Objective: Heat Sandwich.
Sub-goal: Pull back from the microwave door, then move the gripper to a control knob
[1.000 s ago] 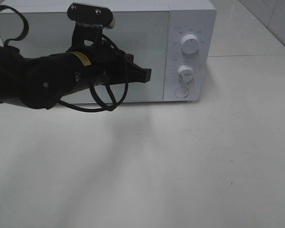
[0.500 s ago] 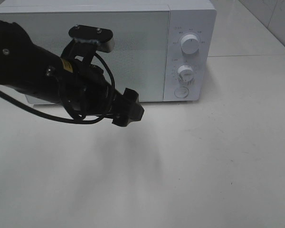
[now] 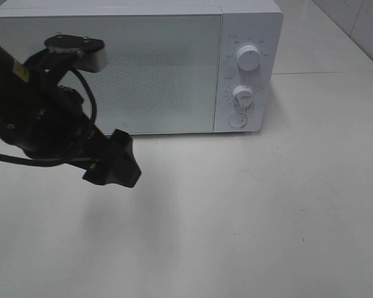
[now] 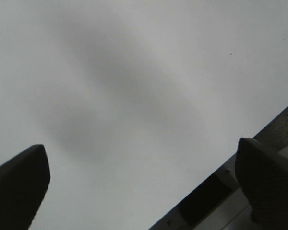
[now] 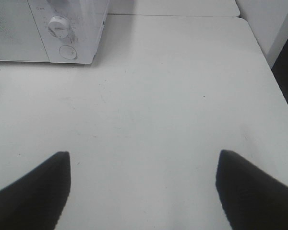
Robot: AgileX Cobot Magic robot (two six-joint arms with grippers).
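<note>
Left arm swung off the microwave (image 3: 155,68) door since a second ago. It now sits lower, in front of the microwave's left half, above the table (image 3: 267,217). Left gripper (image 3: 115,164) was closed then; now we see its fingers spread wide with nothing between them. Microwave door is shut, flush with the panel carrying the upper knob (image 3: 249,57) and lower knob (image 3: 242,95). Right gripper (image 5: 143,154) is also spread wide and empty, over the table in front of the microwave's right end. Sandwich: no view shows it, so we cannot tell where it is. Bare tabletop runs from the microwave's front and right side out to the table edge.
</note>
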